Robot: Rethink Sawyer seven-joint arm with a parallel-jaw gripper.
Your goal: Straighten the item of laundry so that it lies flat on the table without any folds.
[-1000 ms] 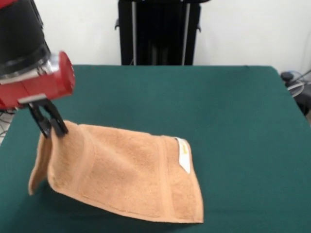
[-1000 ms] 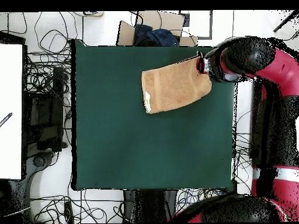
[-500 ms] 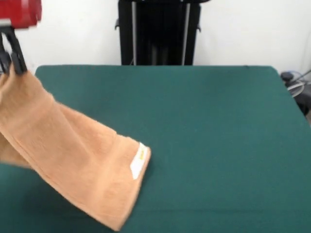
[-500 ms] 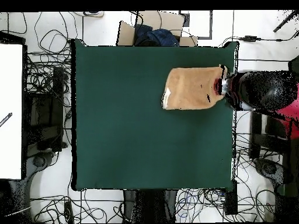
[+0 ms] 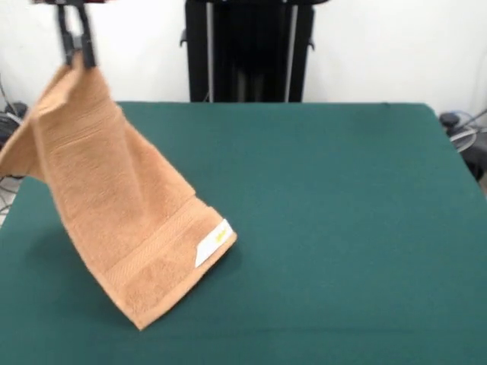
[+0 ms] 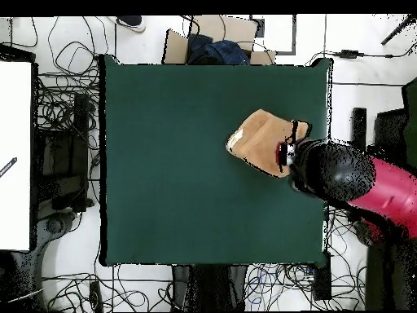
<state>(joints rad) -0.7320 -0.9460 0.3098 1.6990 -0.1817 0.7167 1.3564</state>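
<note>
The towel's white tag [image 5: 212, 243] bears a yellowish mark, perhaps print, unreadable.

Robotics lab. Green felt-covered counter [image 6: 163, 163] as landmark; loose cables [image 6: 61, 81] tangled on floor all round it, black equipment stand [image 5: 247, 49] behind it by plain white wall, red robot arm [image 6: 383, 191] alongside.

The table [image 5: 342, 228] before me — a broad rectangular top in dark green felt-like cloth. Only the lower end of the towel [image 5: 129, 228] appears to rest on it, near one side edge; this end carries a woven border band and a small white tag [image 5: 213, 243] — the remaining cloth rises off the surface.
</note>
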